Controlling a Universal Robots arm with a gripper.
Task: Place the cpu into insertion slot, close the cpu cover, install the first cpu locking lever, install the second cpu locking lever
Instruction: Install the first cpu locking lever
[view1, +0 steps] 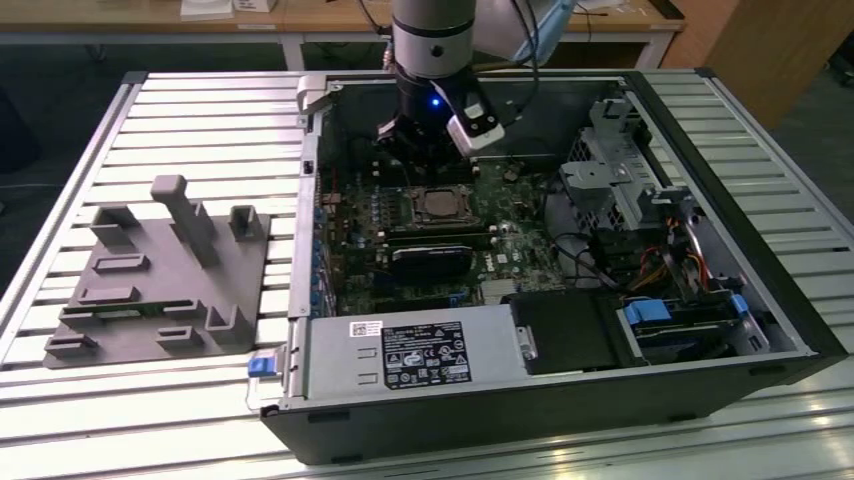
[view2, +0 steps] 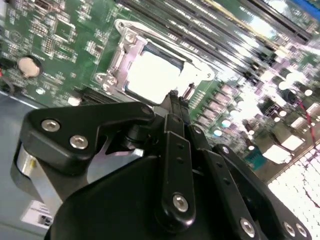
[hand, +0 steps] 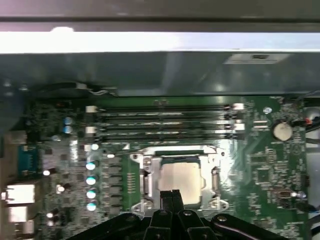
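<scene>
In the exterior view my arm reaches down into the open computer case, which lies on the slatted metal counter. My tool hangs just above the far edge of the insertion slot, where the pale cpu sits. A grey fixture lies on the counter at the exterior view's left, well apart from the case. A black-and-white label covers the top of the metal box at the case's near side.

In the second wrist view my tool is drawn together into one narrow black tip with nothing clamped in it. The tip ends over the edge of the cpu. The cpu cover frames the chip with its silvery rim, and it seems to lie flat, though glare makes that hard to judge.

In the first wrist view my two fingers press side by side, closed and empty. Their ends overlap the near edge of the cpu. The chip rests square inside the slot on the green motherboard. Four long memory slots run just beyond it, and a round silver battery sits off to one side.
</scene>
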